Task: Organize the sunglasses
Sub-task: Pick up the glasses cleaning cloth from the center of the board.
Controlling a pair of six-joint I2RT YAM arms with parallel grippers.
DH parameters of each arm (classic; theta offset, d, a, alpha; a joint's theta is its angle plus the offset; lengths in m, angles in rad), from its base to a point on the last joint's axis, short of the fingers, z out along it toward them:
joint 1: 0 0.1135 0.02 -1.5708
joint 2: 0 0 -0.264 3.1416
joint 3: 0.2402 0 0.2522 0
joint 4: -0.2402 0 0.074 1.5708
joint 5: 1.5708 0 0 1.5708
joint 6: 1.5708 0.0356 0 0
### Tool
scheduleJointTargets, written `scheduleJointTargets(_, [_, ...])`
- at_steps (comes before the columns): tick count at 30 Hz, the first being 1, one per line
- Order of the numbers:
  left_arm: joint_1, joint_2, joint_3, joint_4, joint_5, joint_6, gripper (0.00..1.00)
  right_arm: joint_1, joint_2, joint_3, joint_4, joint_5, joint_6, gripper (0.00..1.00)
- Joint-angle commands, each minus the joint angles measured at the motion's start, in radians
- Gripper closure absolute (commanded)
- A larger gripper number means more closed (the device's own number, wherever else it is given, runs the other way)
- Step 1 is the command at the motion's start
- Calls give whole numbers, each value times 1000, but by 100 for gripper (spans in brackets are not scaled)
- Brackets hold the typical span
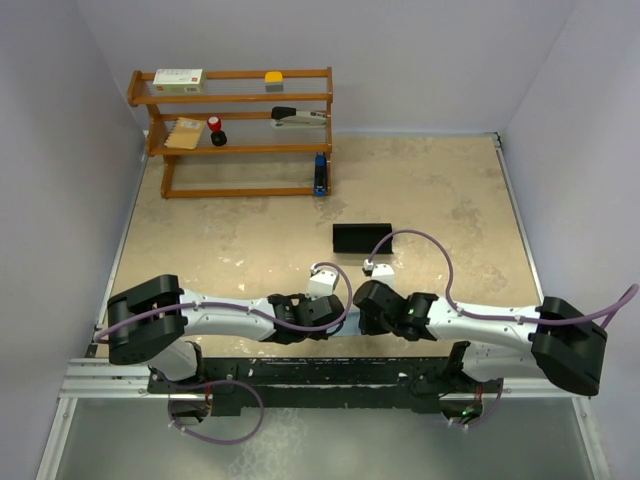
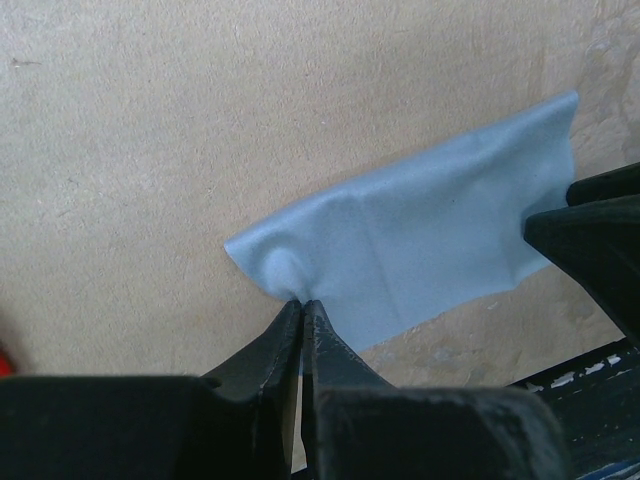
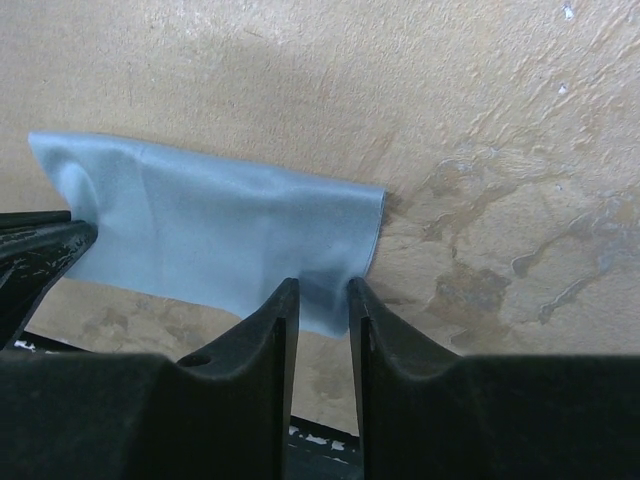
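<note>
A light blue cloth [image 2: 420, 240] lies flat on the tan table by its near edge. My left gripper [image 2: 303, 300] is shut on the cloth's left corner, and the fabric puckers at its tips. My right gripper [image 3: 322, 285] is open, its two fingers standing on either side of the right-hand corner of the cloth [image 3: 220, 235]. In the top view both grippers meet low in the middle, the left gripper [image 1: 335, 312] facing the right gripper [image 1: 365, 300]. The sunglasses do not plainly show. A red sliver [image 2: 3, 355] at the left wrist view's edge cannot be identified.
A long black case [image 1: 362, 237] lies on the table just beyond the grippers. A wooden shelf rack [image 1: 235, 150] with small items stands at the far left. The black and metal base rail [image 1: 330, 375] runs along the table's near edge under the arms.
</note>
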Motion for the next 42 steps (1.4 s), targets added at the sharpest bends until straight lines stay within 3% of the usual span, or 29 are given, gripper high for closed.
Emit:
scheduleJointTargets(1, [-3,-38,-6,19,-8,1,100,11,12,22,-9,21,24,72])
scheduleJointTargets(11, [-4,-38,-13,23,-3,-4,100,16,4,16,-20,30,30,76])
scheduleJointTargets(21, [-4,-47,-21,22,-3,-4,100,24,17,70,-115,85,43,71])
scheduleJointTargets(42, [-4,-48,-18,25,-3,6,100,84,115,108,-158,120,85,74])
